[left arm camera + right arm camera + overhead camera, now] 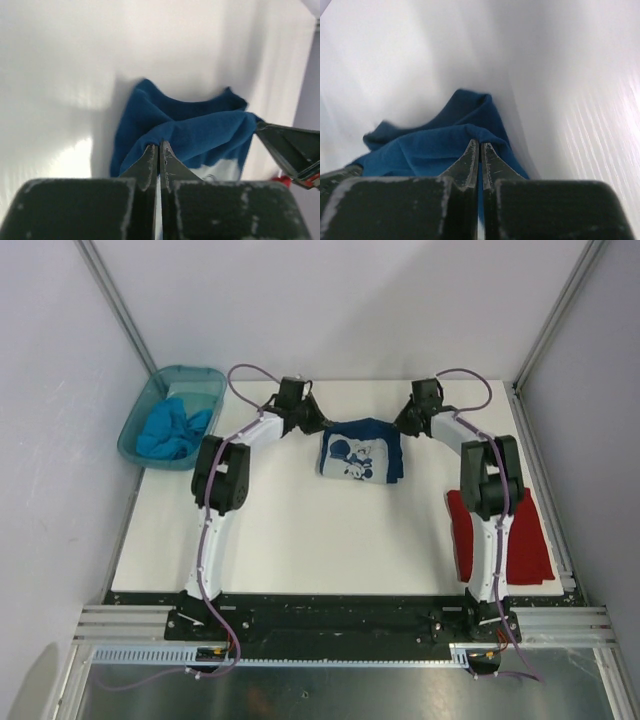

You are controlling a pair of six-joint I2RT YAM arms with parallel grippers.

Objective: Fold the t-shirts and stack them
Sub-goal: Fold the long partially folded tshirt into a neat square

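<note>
Teal tub [137, 418] left, red shirt [530, 540] right

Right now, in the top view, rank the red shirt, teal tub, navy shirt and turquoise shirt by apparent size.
Largest: red shirt (partly covered) and teal tub, too alike to rank.
Then navy shirt.
Smallest: turquoise shirt, bunched.

Table's [330, 540] near middle lies open; tub [185, 380] (back left) and red shirt [532, 540] crowd the sides.

red t-shirt [530, 540], partly hidden beneath right arm [490, 480]
</note>
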